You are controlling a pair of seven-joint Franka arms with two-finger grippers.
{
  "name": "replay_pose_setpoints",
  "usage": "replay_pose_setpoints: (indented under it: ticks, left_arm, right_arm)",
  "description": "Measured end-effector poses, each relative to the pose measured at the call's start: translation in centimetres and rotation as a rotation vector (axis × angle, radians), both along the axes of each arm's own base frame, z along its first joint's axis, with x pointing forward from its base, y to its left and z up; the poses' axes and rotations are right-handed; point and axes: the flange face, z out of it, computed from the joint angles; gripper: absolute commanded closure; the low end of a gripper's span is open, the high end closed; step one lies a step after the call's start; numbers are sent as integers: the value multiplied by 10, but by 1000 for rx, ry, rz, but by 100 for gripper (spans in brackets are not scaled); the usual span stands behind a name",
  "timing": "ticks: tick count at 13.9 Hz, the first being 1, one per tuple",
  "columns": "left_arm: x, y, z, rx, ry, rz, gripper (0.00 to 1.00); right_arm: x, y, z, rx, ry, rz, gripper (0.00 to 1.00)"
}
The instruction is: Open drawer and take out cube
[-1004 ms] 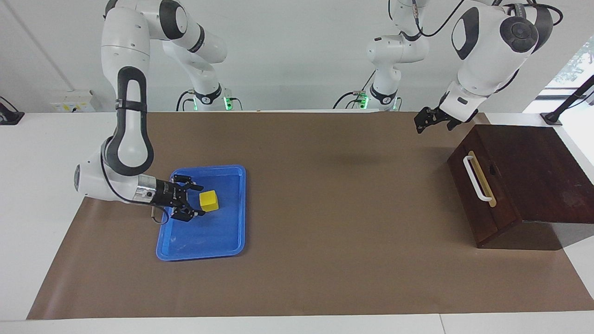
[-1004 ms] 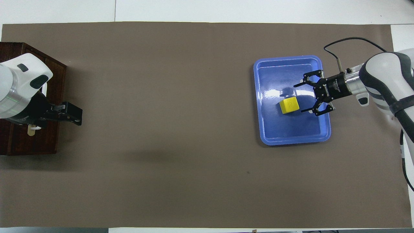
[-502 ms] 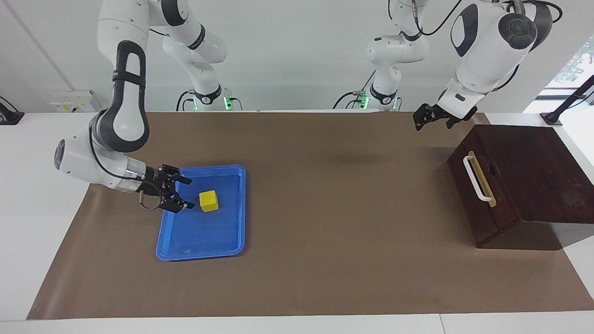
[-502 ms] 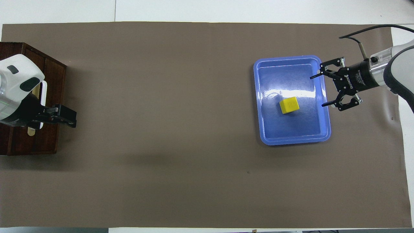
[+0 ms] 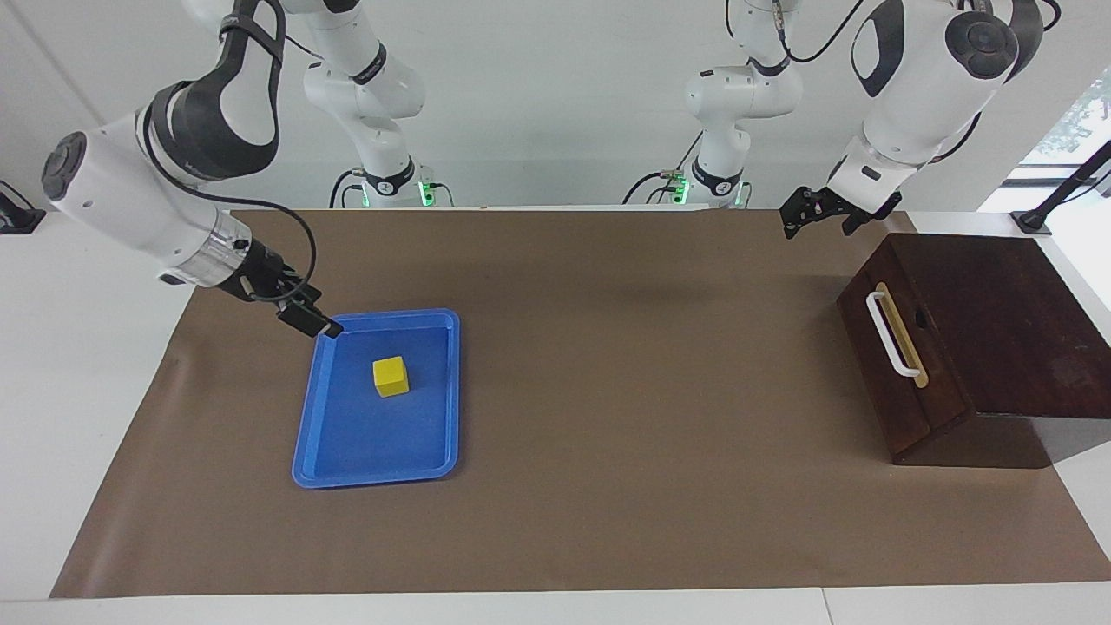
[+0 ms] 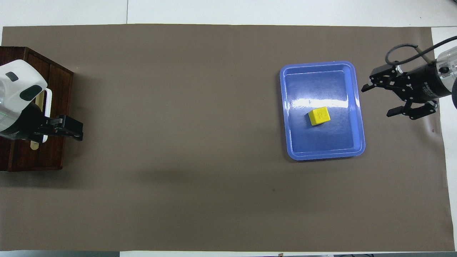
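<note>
We find the right gripper (image 6: 378, 101) with its jaws spread wide and nothing between them; it hangs in the air over the brown mat (image 5: 608, 391), just off the blue tray's (image 5: 305, 417) edge at the right arm's end of the worktop. In the facing view it sits above the tray's corner nearest the robots, apart from the rim. The left gripper (image 5: 803, 219) also has its jaws apart and empty; it is raised over the mat beside the dark wooden box (image 5: 998, 347), at the handle side of the box, touching neither box nor handle.

The cube (image 5: 391, 376) is small, bright yellow, with clean edges. It rests flat on the tray's floor, roughly in the middle of the tray, clear of all four walls and of both grippers. The tray is a shallow blue plastic rectangle with rounded corners, lying on the mat.

The drawer (image 5: 894, 365) is dark brown wood, pushed fully shut, its front flush with the box. A white bar handle (image 5: 884, 334) is mounted on a tan strip across its front, which faces the middle of the worktop. The box stands at the left arm's end, well apart from the tray.
</note>
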Motion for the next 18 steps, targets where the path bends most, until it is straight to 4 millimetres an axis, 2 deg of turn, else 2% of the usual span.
replay_pose_setpoints:
  ticks: [4, 7, 9, 13, 18]
  left_arm:
    - [0, 0, 0, 0, 0, 0, 0]
    - [0, 0, 0, 0, -1, 0, 0]
    - [0, 0, 0, 0, -1, 1, 0]
    - [0, 1, 0, 0, -1, 1, 0]
    - [0, 1, 0, 0, -1, 1, 0]
  right_arm:
    - [-22, 0, 45, -135, -132, 411, 0]
    - [-33, 18, 62, -221, -145, 625, 0]
    - [-39, 26, 65, -241, -126, 671, 0]
    - [-37, 17, 61, -294, -130, 769, 0]
    - [-43, 10, 55, -257, -85, 759, 0]
